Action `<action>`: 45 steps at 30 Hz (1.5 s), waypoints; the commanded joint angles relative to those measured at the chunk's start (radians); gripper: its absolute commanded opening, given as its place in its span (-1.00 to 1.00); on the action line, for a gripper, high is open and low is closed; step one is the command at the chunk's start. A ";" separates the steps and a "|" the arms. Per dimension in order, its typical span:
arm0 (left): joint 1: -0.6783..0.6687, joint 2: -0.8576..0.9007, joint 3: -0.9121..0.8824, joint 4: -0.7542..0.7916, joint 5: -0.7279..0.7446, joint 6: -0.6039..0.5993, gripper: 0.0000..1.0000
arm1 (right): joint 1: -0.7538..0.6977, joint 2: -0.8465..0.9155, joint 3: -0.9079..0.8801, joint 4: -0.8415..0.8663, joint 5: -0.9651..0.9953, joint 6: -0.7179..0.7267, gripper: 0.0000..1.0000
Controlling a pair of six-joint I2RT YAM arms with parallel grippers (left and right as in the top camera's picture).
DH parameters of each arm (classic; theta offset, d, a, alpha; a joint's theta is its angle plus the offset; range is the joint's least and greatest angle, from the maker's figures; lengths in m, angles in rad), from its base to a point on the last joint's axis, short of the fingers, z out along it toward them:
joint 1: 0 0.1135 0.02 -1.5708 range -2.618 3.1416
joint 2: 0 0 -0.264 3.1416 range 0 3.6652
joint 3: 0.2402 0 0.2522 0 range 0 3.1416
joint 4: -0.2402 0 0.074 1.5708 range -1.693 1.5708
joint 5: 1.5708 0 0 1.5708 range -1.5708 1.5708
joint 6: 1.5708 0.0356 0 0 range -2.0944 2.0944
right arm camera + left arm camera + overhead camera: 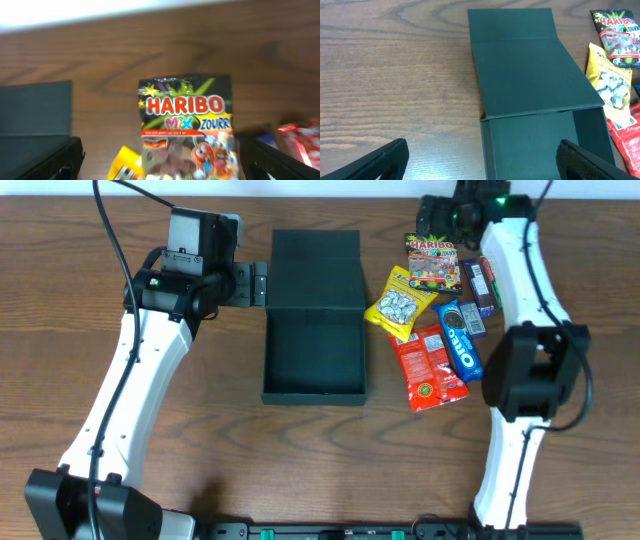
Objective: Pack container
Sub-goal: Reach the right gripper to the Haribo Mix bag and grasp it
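The dark teal container (313,385) lies open in the middle of the table, its flap lid (315,270) folded back flat. The inside looks empty. My left gripper (258,283) is open and empty at the lid's left edge. In the left wrist view its jaws (485,160) straddle the container's left wall (487,145). My right gripper (440,215) is open and empty at the far right. In the right wrist view its jaws (162,165) hang over a Haribo bag (187,130), which also shows in the overhead view (432,262).
Right of the container lie a yellow packet (400,302), a red packet (428,368), a blue Oreo pack (461,338) and a dark bar (481,285). The table's back edge is just beyond the Haribo bag. Bare wood lies left of and in front of the container.
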 commanded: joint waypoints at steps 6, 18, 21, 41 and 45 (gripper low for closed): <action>0.002 0.008 0.005 0.002 0.000 -0.011 0.90 | 0.021 0.101 0.027 0.007 -0.015 -0.027 0.96; 0.003 0.008 0.005 0.003 0.000 -0.010 0.90 | 0.124 0.137 0.026 -0.013 0.245 -0.076 0.77; 0.003 0.008 0.005 0.003 0.000 -0.001 0.91 | 0.141 0.148 0.026 -0.017 0.315 -0.075 0.70; 0.003 0.008 0.005 0.003 -0.001 0.008 0.90 | 0.138 0.198 0.026 -0.063 0.363 -0.074 0.06; 0.003 0.008 0.005 0.003 -0.001 0.008 0.91 | 0.136 0.198 0.026 -0.060 0.363 -0.074 -0.34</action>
